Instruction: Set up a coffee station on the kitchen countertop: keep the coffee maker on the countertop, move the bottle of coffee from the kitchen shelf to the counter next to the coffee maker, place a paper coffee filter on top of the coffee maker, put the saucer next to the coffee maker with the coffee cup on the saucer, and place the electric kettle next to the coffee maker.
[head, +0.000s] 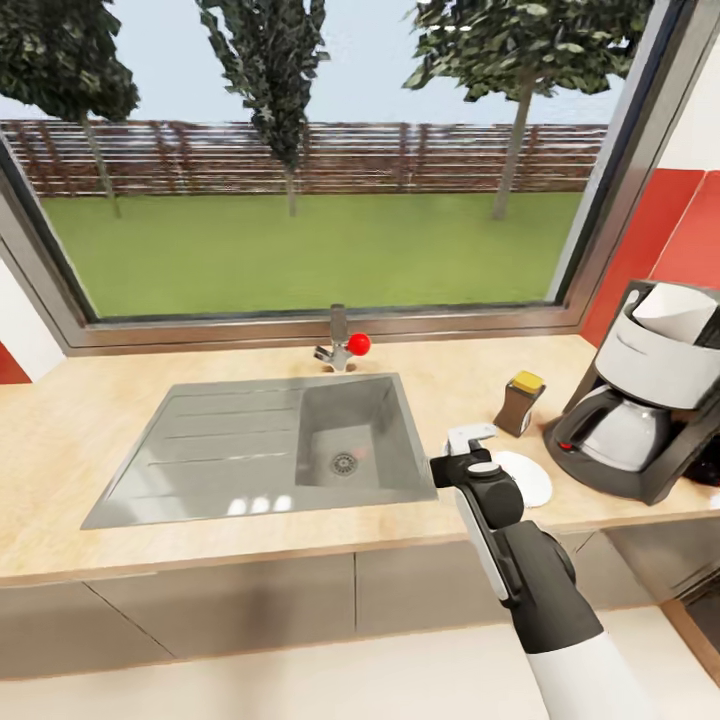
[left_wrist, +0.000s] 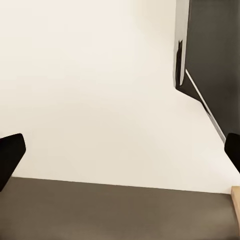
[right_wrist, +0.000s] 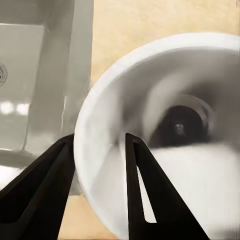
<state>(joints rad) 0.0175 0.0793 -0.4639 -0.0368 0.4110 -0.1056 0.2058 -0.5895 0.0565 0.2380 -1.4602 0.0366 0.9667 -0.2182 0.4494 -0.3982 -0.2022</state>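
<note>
The robot stood facing the wooden countertop (head: 90, 440) under the window (head: 300, 160), with the steel sink (head: 270, 440) set into the counter in front of it and the red-knobbed tap (head: 345, 345) behind the basin. The coffee maker (head: 650, 390) stood on the counter at the far right, a white paper filter (head: 680, 312) sitting in its open top and the glass carafe on its base. The coffee bottle (head: 520, 402), brown with a yellow cap, stood just left of the machine, near it but apart. The white saucer (head: 530, 478) lay flat on the counter between the sink's right edge and the coffee maker, in front of the bottle. The right arm reached out over the counter edge, and the right gripper (right_wrist: 100, 150) held the coffee cup (right_wrist: 165, 130) at the near-left side of the saucer. In the right wrist view the two dark fingers (right_wrist: 45, 185) straddled the cup's white rim, one outside the wall and one inside, clamped on it; the cup's mouth faced the camera. Whether the cup touched the saucer could not be judged. The left gripper (left_wrist: 120, 155) hung low beside the cabinets, pointing at the pale floor (left_wrist: 100, 90), its fingertips spread wide apart and grasping nothing.
</note>
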